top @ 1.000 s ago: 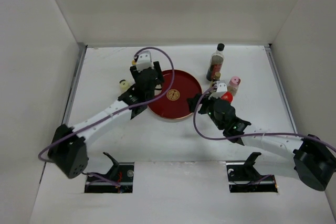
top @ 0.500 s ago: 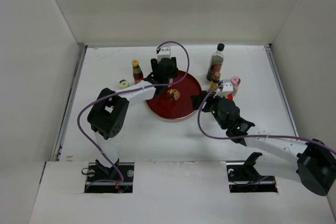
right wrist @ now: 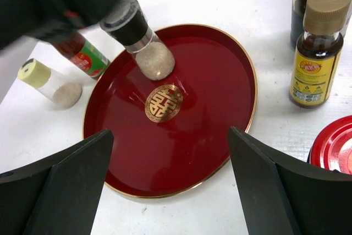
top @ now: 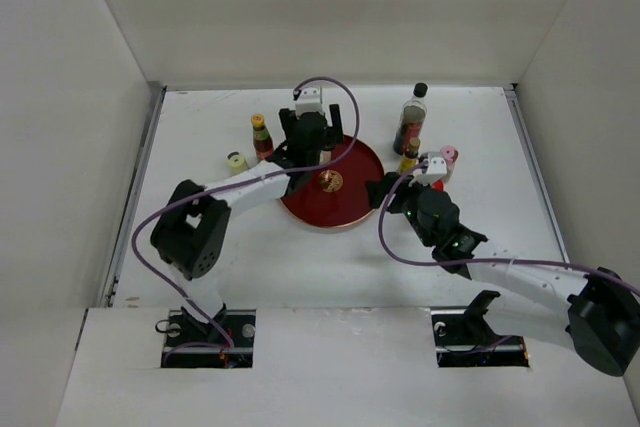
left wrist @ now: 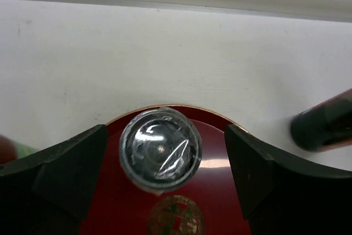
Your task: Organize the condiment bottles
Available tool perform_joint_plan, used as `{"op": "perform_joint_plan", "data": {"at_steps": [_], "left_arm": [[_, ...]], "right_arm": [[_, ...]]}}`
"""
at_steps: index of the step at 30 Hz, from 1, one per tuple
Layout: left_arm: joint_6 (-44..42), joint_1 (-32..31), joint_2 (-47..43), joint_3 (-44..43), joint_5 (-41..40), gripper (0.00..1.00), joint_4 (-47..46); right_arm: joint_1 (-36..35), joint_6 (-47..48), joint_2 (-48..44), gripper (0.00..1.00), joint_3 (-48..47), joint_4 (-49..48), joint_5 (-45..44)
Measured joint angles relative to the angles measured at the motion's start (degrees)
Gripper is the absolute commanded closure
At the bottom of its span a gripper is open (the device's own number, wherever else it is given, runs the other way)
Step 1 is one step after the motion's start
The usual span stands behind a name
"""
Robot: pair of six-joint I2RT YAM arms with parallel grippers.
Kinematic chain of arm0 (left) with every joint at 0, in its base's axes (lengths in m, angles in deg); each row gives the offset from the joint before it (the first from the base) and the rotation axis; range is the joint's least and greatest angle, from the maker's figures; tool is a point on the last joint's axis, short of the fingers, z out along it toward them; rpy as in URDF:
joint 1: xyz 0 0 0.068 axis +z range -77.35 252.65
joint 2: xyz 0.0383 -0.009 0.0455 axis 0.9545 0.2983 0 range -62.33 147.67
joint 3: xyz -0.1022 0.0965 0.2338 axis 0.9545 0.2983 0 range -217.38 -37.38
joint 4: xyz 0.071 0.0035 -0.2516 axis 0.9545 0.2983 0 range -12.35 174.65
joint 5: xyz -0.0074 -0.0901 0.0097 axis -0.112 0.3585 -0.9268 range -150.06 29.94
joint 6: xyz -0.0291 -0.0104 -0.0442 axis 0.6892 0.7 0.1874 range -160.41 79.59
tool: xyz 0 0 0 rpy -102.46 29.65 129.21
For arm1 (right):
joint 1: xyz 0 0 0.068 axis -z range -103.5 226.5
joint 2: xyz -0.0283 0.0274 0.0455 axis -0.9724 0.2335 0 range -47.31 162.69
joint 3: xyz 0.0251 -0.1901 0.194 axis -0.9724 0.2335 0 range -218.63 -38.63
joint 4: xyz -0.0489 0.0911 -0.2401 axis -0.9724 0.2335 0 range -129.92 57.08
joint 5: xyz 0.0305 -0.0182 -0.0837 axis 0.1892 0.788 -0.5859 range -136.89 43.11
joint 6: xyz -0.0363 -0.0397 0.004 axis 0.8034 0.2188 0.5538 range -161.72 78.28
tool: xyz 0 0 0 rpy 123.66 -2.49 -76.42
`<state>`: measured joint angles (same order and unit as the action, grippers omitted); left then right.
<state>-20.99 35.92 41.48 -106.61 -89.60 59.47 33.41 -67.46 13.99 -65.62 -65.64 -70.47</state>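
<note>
Left tool [left wrist: 166, 136] apart around grey-capped bottle [left wrist: 160, 149] on red tray [right wrist: 181, 152] | right tool [right wrist: 170, 133] apart, empty | other bottles [top: 411, 119] wait on worktop [top: 490, 127]

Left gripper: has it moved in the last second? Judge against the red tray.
Yes: the left gripper went right, from beside the red tray to over its far rim.

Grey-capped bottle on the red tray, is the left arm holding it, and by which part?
Nothing is held. The jaws of the left gripper stand open either side of the cap of the grey-capped bottle, with a gap on each side.
</note>
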Motion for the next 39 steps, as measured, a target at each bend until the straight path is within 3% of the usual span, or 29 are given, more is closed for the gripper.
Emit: {"op": "perform_joint_plan", "data": {"at_steps": [6, 11, 24, 30, 35, 39], "left_arm": [[0.5, 1.6, -19.0, 7.5, -0.4, 0.31, 0.5], [1.6, 7.9, -25.9, 7.6, -1.5, 0.32, 3.3], [2.1, 16.0, -14.1, 3.6, 3.1, 0.35, 16.2], [2.0, 16.3, -11.4, 1.5, 4.0, 0.49, 17.2], [2.0, 16.7, -11.3, 1.2, 3.9, 0.71, 17.2], [1.9, 17.0, -11.2, 1.2, 3.8, 0.81, 17.1]], "right_arm": [[0.0, 0.0, 0.2, 0.08, 0.5, 0.0, 0.0], [0.0, 0.0, 1.4, 0.08, 0.5, 0.0, 0.0], [0.0, 0.0, 3.4, 0.07, 0.5, 0.0, 0.0], [0.0, 0.0, 3.4, 0.07, 0.5, 0.0, 0.0], [0.0, 0.0, 3.4, 0.07, 0.5, 0.0, 0.0], [0.0, 0.0, 3.4, 0.07, 0.5, 0.0, 0.0]]}}
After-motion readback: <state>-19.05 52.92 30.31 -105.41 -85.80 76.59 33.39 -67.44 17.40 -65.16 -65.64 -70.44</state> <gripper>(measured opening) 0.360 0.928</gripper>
